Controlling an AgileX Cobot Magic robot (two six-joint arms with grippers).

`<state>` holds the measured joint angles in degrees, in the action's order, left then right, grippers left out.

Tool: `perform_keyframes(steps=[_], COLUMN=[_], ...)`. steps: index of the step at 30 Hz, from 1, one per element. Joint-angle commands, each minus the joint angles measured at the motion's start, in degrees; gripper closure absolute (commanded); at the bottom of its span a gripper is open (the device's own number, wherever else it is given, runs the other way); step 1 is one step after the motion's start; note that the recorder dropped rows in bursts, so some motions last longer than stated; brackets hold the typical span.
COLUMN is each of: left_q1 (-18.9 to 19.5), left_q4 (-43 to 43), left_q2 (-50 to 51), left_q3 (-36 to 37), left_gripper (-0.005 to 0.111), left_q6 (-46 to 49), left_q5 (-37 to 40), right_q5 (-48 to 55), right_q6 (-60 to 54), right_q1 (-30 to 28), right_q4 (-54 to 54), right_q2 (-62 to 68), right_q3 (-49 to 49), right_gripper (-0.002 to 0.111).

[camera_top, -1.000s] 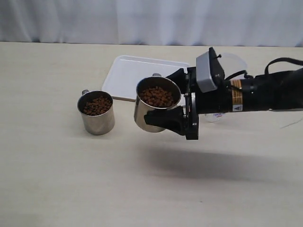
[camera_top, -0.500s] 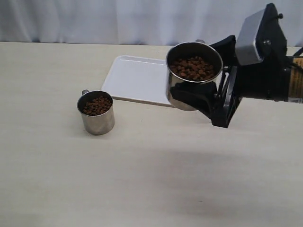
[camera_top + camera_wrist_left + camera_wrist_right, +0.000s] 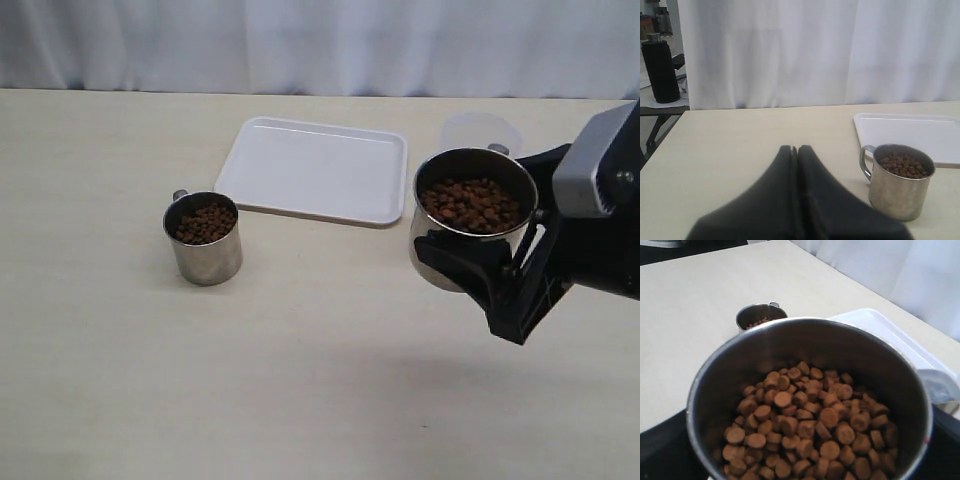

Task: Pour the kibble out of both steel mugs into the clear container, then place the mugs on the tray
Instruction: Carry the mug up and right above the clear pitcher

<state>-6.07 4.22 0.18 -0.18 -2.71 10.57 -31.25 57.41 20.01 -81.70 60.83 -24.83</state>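
Over the right side of the table (image 3: 120, 380), the right gripper (image 3: 492, 232) is clamped on a steel mug (image 3: 438, 262) and holds it in the air. The mug is just in front of the clear container (image 3: 478, 130), which is half hidden behind it. I judge it is held close there so that the pour needs only a tip toward the container. The mug is upright, with its long axis near vertical and its mouth facing up, so no kibble (image 3: 472, 205) falls out. Its handle (image 3: 497, 150) seems to point to the far side. The second mug (image 3: 205, 250) stands full on the table, left of the tray (image 3: 315, 165), waiting for its turn. The left gripper (image 3: 796, 165) has its fingers pressed together with nothing between them, well above the table and near this second mug.
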Motion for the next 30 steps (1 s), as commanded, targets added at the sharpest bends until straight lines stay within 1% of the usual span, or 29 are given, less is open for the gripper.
perform_keyframes(steps=[1, 6, 10, 17, 22, 30], left_q1=[-0.31, -0.31, -0.31, -0.31, -0.31, -0.31], left_q4=[-0.14, -0.14, -0.14, -0.14, -0.14, -0.14], left_q2=[-0.18, -0.18, -0.18, -0.18, -0.18, -0.18], left_q3=[0.18, 0.18, 0.18, 0.18, 0.18, 0.18], left_gripper=[0.107, 0.107, 0.107, 0.107, 0.107, 0.107], left_q6=[-0.17, -0.17, -0.17, -0.17, -0.17, -0.17], left_q5=[-0.15, -0.15, -0.15, -0.15, -0.15, -0.56], right_q5=[0.28, 7.35, 15.45, 25.14, 25.41, 25.68], right_q6=[1.57, 3.43, 3.44, 3.55, 2.81, -0.18], right_q1=[0.1, 0.1, 0.1, 0.1, 0.1, 0.1], right_q4=[1.54, 1.64, 2.06, 1.72, 1.59, 1.59], right_q2=[-0.64, -0.64, -1.28, -1.66, -1.66, -1.66], right_q3=[-0.13, -0.13, -0.26, -3.06, -5.14, -5.8], right_gripper=[0.104, 0.104, 0.104, 0.104, 0.104, 0.104])
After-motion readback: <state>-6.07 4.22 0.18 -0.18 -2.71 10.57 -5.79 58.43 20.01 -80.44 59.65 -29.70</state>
